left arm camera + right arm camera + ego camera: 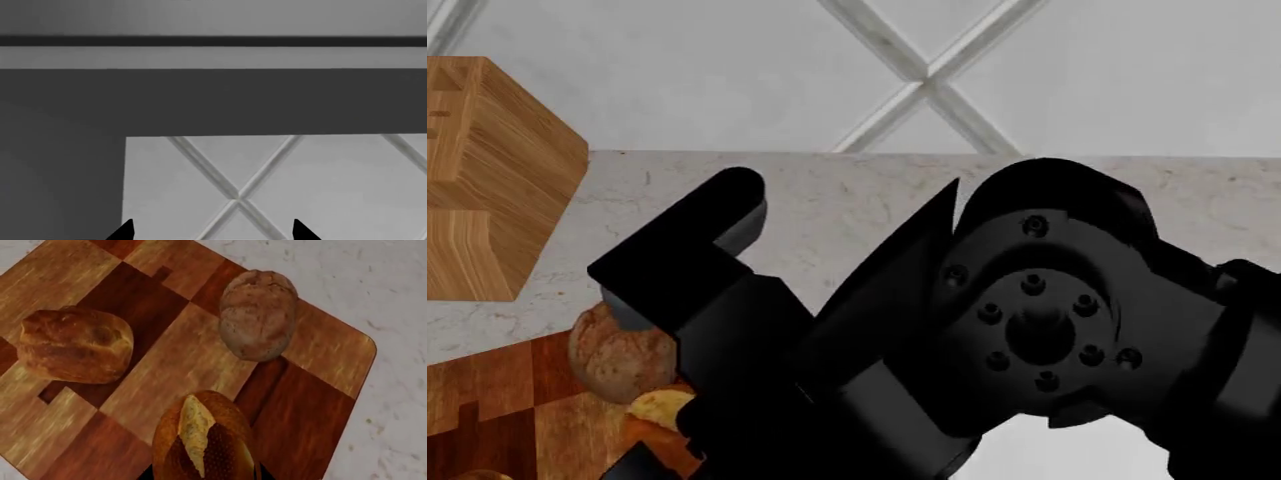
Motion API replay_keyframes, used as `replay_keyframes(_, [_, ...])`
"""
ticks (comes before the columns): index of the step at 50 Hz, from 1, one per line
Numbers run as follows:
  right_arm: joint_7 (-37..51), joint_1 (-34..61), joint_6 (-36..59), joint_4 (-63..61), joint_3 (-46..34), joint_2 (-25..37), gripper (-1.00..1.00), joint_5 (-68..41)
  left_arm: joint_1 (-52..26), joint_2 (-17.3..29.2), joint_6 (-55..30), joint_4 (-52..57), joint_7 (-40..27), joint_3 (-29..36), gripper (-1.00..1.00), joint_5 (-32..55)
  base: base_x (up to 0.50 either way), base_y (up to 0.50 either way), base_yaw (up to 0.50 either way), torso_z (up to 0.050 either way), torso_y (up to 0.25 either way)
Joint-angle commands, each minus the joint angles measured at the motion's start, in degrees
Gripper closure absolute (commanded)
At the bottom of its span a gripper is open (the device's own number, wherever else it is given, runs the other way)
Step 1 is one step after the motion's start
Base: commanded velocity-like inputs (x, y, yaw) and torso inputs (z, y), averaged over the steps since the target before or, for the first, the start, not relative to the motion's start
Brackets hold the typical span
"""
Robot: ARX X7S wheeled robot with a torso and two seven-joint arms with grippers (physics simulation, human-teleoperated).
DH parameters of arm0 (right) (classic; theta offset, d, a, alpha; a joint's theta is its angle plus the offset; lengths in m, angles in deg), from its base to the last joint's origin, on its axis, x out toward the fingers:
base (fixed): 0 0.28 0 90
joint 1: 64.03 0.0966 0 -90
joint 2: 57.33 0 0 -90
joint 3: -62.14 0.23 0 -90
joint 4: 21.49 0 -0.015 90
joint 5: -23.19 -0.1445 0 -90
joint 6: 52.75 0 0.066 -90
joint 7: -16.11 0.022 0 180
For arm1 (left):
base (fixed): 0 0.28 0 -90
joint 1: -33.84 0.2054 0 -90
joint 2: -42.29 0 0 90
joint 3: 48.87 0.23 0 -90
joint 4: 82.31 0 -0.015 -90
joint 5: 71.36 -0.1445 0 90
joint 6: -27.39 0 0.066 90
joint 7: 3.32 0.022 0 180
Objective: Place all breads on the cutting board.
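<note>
On the cutting board [167, 365] the right wrist view shows three breads, and I go from left to right. First is a golden-brown crusted loaf [75, 345], lying flat near one side of the board. In the middle, closest to the camera, is an orange-brown scored roll [203, 440] with a pale split along its top. It sits right between the dark tips of the right gripper [203, 475], so I judge the jaws are around it, but whether they press it or have let go I cannot tell. Further right lies the dull brown egg-shaped roll [258, 314], close to the board's edge yet fully on the wood.

These breads look light and rather stiff in the crust — not fragile, but rounded, so they may roll or slip. The best hold is across the short width, at the middle, with gentle force.

In the head view the brown roll [621, 350] and a yellow piece [661, 408] show beside the black arm, with a thick pale wooden block [487, 180] behind them. The left gripper [212, 232] has its tips apart — open, holding nothing, facing a grey wall.
</note>
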Motion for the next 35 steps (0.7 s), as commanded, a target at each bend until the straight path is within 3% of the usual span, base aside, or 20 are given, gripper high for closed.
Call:
replay_keyframes(1, [-6.8,-2.5,0.3,1.6,1.7,-4.3,1.00,6.4,1.2,-0.3,-0.3,0.9,1.1,-2.3,-1.00,-0.5,0.00,0.00,0.00,0.000,0.000])
replay_keyframes(17, [-14.6,-5.1,-0.5,5.5,0.2,-7.4,1.00,14.5,0.8,1.7,-0.6,1.3,-0.1,-3.5,-1.00,1.7,0.00,0.00,0.00,0.000,0.000])
replay_keyframes(35, [-15.9,-7.3,-2.1,5.3,-0.7,-7.6,1.00,17.3,1.4,3.4,-0.4,2.2,-1.0,-4.8,-1.00,3.1,0.00,0.01,0.01,0.000,0.000])
